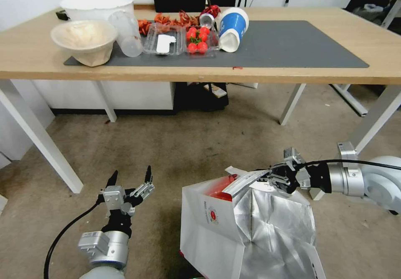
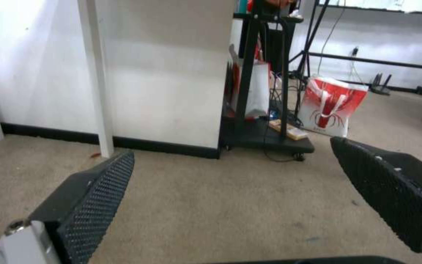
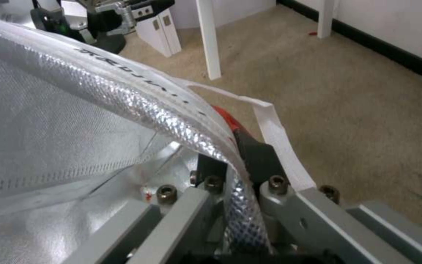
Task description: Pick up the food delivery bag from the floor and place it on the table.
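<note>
The food delivery bag [image 1: 246, 233] is white and boxy, with silver foil lining, red trim and a small round red logo. It hangs clear of the floor [image 1: 179, 145] in front of the table [image 1: 292, 68]. My right gripper [image 1: 273, 178] is shut on the bag's top rim; the right wrist view shows the foil-lined rim [image 3: 181, 117] pinched between the dark fingers [image 3: 260, 157], with a white strap handle [image 3: 274, 135] beside them. My left gripper [image 1: 131, 178] hangs open over the carpet to the left of the bag, its black ribbed pads [image 2: 99, 200] wide apart and holding nothing.
A dark grey mat [image 1: 292, 45] covers the tabletop. On its left half sit a white bowl [image 1: 85, 39], clear containers, a box of tomatoes [image 1: 198, 41] and a tipped blue-and-white cup [image 1: 232, 28]. White table legs [image 1: 41, 145] stand at left and right. A red-and-white bag [image 2: 330, 106] sits farther back.
</note>
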Available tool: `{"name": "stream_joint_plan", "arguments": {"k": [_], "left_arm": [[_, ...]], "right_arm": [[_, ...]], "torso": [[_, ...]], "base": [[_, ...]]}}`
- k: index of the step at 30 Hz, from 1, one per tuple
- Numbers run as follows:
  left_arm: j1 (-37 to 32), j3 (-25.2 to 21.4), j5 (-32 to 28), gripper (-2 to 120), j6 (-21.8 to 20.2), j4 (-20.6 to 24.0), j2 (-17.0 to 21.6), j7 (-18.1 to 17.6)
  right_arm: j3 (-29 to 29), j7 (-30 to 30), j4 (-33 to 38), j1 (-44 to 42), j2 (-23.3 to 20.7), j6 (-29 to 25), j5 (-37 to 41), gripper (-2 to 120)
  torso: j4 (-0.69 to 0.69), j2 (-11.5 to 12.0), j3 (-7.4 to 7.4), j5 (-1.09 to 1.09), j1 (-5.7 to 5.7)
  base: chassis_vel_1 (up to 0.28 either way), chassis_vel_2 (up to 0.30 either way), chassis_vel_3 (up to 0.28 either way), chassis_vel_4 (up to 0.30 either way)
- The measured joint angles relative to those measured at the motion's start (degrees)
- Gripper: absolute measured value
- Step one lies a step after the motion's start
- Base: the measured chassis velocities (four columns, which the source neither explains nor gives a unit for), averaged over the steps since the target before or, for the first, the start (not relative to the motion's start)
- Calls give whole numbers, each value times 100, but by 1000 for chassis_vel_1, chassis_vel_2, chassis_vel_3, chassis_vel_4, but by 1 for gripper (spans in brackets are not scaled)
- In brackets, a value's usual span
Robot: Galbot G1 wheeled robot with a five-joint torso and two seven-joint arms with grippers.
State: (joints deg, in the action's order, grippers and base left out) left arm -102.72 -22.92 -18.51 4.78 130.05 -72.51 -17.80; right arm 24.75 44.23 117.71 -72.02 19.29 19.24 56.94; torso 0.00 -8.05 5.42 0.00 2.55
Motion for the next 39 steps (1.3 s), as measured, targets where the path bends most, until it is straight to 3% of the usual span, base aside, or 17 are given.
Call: {"name": "stream_joint_plan", "arguments": {"k": [39], "left_arm": [[24,8,48,100,-84,-20,-30,-6]], "right_arm": [[6,0,10,-7,20,28,-12,0]], "torso": [[0,-907,701,0,214]], "base": [[0,0,0,0]]}}
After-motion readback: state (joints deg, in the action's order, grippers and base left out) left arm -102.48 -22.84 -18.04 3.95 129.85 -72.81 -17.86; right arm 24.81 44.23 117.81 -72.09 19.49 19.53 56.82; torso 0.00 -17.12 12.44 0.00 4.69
